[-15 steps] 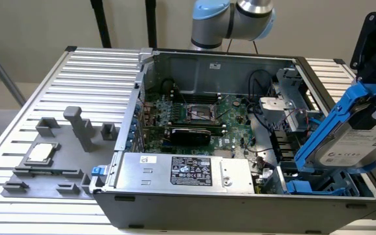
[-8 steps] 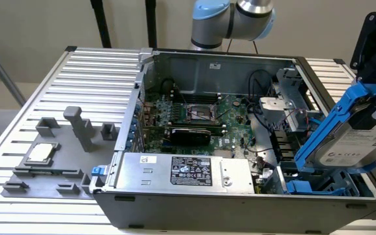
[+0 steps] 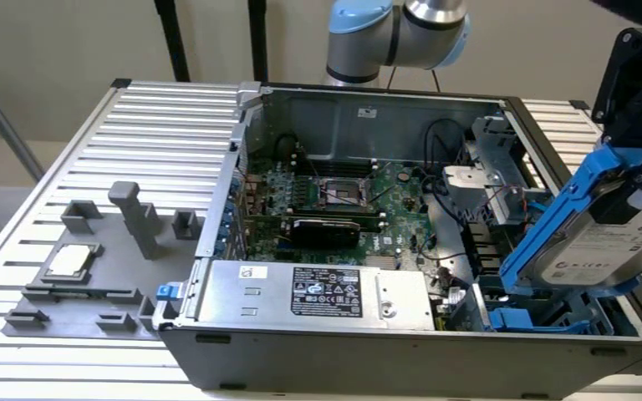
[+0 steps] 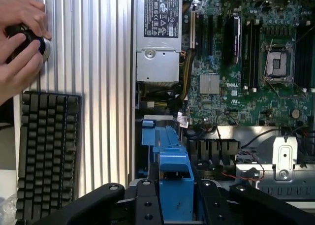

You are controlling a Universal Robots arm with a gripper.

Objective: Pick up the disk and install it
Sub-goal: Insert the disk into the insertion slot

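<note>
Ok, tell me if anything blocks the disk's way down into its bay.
Nothing visible does. The gripper holds the disk tilted just above the blue bay in the case's corner, and the gap between them looks open.

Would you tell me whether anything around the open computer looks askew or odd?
The disk in its blue frame hangs tilted in the gripper above the computer case, at the exterior view's right, not seated.

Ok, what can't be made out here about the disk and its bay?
- Exterior view: the disk runs off the right edge; the drive bay lies partly behind it.
- Wrist view: the disk and the gripper cover the bay below.
- Wrist view: a person's hands hide what they hold.
</note>
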